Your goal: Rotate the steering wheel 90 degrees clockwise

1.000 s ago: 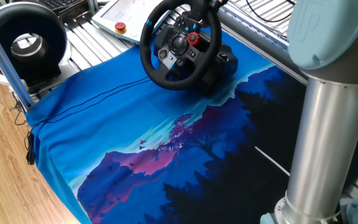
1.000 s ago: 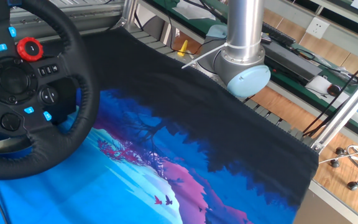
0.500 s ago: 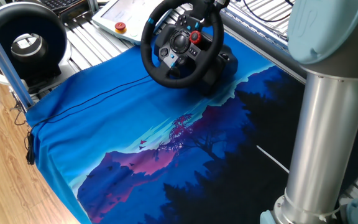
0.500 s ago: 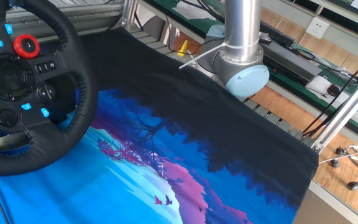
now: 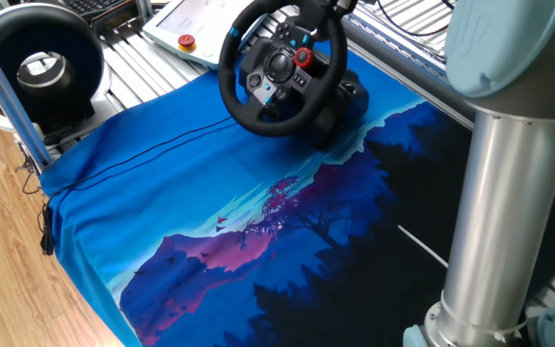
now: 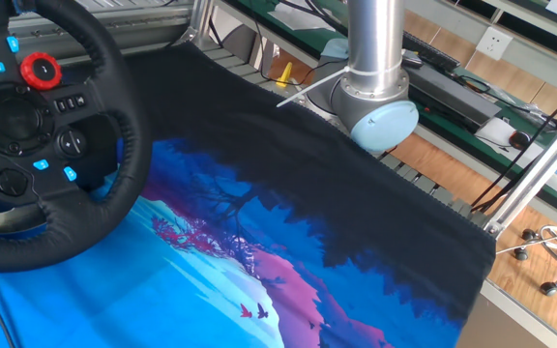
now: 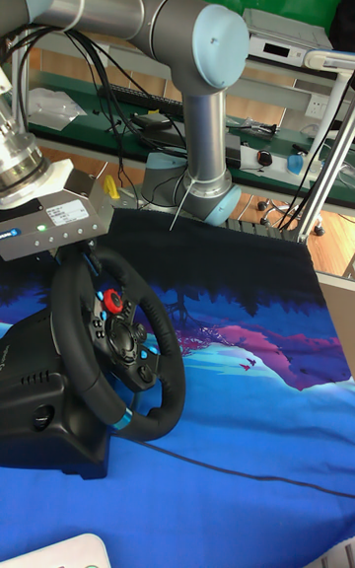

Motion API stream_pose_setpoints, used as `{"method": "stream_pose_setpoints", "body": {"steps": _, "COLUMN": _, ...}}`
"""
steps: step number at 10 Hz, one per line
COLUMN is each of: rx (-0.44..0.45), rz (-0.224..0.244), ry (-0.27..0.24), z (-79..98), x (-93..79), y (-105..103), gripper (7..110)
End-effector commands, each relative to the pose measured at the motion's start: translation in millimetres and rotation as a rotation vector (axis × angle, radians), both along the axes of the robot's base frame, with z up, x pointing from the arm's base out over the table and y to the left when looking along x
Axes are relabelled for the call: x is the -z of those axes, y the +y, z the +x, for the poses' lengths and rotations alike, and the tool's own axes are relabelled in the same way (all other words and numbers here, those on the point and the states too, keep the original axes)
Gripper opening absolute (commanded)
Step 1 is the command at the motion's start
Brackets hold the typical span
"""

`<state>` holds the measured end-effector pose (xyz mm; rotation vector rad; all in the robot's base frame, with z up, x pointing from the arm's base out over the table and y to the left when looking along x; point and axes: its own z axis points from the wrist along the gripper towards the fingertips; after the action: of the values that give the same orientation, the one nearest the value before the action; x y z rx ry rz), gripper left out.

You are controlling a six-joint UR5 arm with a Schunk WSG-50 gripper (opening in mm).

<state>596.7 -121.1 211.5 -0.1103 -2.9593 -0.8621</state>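
The steering wheel [image 5: 280, 67] stands upright on its black base at the far end of the blue printed cloth [image 5: 210, 193]. Its red dial [image 5: 303, 57] sits up and to the right of the hub. The light-blue stripe [image 5: 229, 38] lies on the upper left of the rim. In the tall fixed view the stripe [image 7: 120, 420] shows at the rim's bottom. My gripper [image 7: 87, 257] comes down onto the top of the rim and appears shut on it, with the fingers mostly hidden. In the other fixed view only the steering wheel [image 6: 124, 135] shows at the left edge.
A black ring-shaped fan-like device [image 5: 41, 63] stands beyond the cloth's left corner, behind a metal post [image 5: 3, 87]. A pendant with a red button [image 5: 188, 41] lies behind the wheel. The arm's column [image 5: 509, 193] and base [image 6: 375, 106] stand at the cloth's side.
Between one second and half a second ago the wheel and arm shifted slightly, the red dial moving up a little. Nothing has visibly moved since.
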Motion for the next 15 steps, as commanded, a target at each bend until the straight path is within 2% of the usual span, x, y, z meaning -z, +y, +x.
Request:
{"method": "stream_pose_setpoints", "body": {"steps": 1, "rx": 0.021, "rz": 0.013, "ry": 0.002, "z": -1.2, "x": -6.5, "y": 2.7, "gripper": 7}}
{"method": "stream_pose_setpoints", "body": {"steps": 4, "rx": 0.028, "rz": 0.013, "ry": -0.006, "z": 3.8, "x": -4.6, "y": 5.9, "gripper": 7}}
{"method": "stream_pose_setpoints", "body": {"steps": 7, "rx": 0.017, "rz": 0.015, "ry": -0.008, "z": -2.1, "x": -1.6, "y": -0.6, "gripper": 7}}
{"method": "stream_pose_setpoints", "body": {"steps": 9, "rx": 0.016, "rz": 0.002, "ry": 0.034, "z": -11.9, "x": -1.2, "y": -2.7, "gripper": 7}}
{"method": "stream_pose_setpoints", "body": {"steps": 12, "rx": 0.037, "rz": -0.029, "ry": 0.087, "z": -12.3, "x": -3.8, "y": 16.8, "gripper": 7}}
{"method": "stream_pose_setpoints", "body": {"steps": 15, "rx": -0.004, "rz": -0.027, "ry": 0.122, "z": -27.2, "x": 0.4, "y": 5.7, "gripper": 7}}
